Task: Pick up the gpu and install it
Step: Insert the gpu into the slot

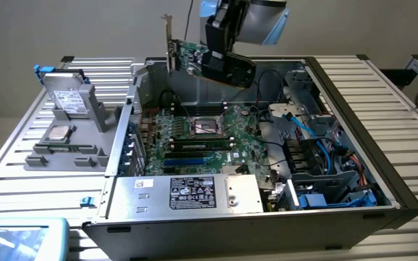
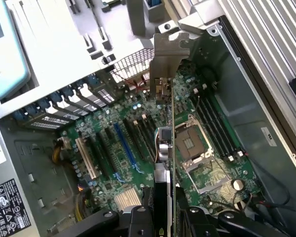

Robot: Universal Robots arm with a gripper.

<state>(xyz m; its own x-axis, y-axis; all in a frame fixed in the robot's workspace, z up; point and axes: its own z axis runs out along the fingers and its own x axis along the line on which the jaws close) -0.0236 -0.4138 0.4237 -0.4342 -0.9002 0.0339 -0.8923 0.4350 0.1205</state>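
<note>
Looks like a robotics lab: an open PC case on a slatted metal table, a grey jig holding a hard drive, and a robot arm above the motherboard, gpu clamped in its gripper.

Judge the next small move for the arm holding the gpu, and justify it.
Probably ease the gpu down toward the motherboard's long slots. The end effector grips it upright above the open case, and its lower edge is not yet seated in any slot.
</note>
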